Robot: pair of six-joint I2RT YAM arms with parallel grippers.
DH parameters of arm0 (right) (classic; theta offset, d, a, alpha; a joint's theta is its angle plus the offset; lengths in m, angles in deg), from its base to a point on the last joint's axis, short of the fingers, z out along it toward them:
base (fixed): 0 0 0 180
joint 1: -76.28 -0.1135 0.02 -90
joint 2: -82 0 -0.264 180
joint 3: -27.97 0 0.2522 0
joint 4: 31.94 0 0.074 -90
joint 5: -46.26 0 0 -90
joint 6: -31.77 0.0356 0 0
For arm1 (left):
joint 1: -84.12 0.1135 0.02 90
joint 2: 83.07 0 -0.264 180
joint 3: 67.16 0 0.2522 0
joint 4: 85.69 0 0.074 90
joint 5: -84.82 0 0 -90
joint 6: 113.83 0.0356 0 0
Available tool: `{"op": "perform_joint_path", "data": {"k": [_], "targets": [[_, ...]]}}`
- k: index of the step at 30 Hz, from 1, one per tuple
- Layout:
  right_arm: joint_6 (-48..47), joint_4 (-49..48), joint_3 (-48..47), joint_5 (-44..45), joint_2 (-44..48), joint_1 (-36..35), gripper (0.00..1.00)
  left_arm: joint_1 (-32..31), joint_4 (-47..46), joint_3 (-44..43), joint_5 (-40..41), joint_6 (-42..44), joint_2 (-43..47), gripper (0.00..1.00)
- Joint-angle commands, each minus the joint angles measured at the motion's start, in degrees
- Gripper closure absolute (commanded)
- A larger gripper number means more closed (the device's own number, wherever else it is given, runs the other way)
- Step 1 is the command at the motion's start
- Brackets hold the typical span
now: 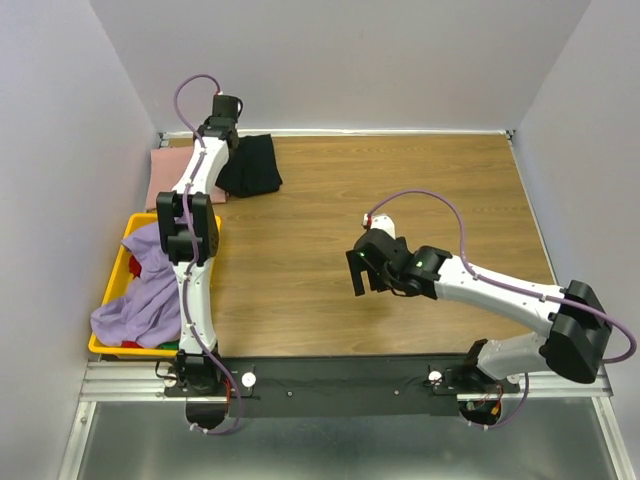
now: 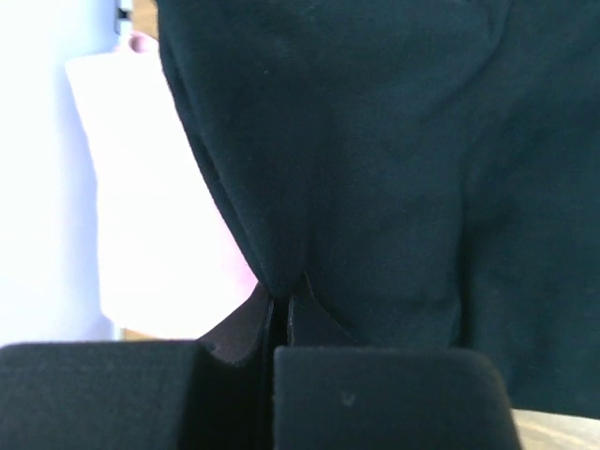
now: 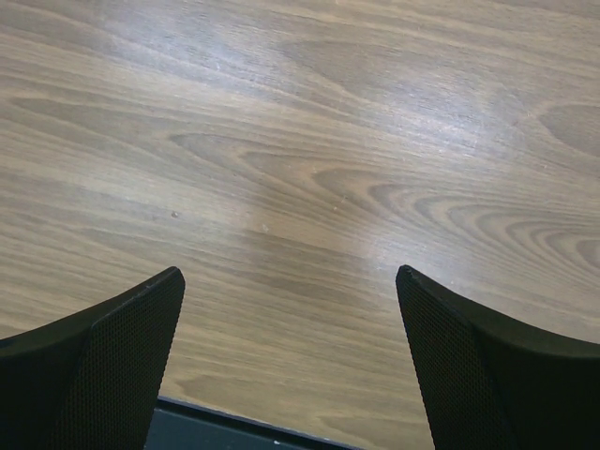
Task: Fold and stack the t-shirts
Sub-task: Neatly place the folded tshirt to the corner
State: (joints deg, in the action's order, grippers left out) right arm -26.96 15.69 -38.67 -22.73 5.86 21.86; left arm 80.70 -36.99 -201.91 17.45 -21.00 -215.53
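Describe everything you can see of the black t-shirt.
The black t-shirt is soft, plain, matte cloth, gathered into a compact, roughly folded heap with gentle creases. No sleeves or collar can be made out. It lies on the wooden table near the far left corner, just right of the pink shirt. The left hand is shut on it, and the wrist view shows the cloth drawn into a pinched ridge in that grip.

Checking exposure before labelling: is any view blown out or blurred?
Left wrist: the pink shirt is washed out almost white, the black shirt soft, near-featureless. Right wrist: table crisp, with a pale sheen. Top external: even light, sharp.
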Motion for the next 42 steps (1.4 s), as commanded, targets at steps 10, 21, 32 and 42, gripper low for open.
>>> {"op": "perform_joint_path", "data": {"k": [10, 21, 32, 42], "targets": [[2.92, 13.06, -13.64, 0.43, -6.48, -0.26, 0.02, 4.83, 8.22, -7.59, -0.50, 13.95, 3.88, 1.00], [7.14, 19.13, -19.45, -0.27, -9.99, -0.17, 0.03, 9.92, 5.49, -8.13, 6.63, 17.99, 3.62, 1.00], [7.49, 21.50, -22.61, 0.08, -11.93, -0.26, 0.03, 13.52, 2.68, -8.12, 9.97, 17.83, 1.51, 0.88], [8.55, 21.68, -21.30, 0.69, -10.61, -0.17, 0.03, 14.14, -1.19, -8.39, 17.79, 16.95, 2.03, 0.02]]}}
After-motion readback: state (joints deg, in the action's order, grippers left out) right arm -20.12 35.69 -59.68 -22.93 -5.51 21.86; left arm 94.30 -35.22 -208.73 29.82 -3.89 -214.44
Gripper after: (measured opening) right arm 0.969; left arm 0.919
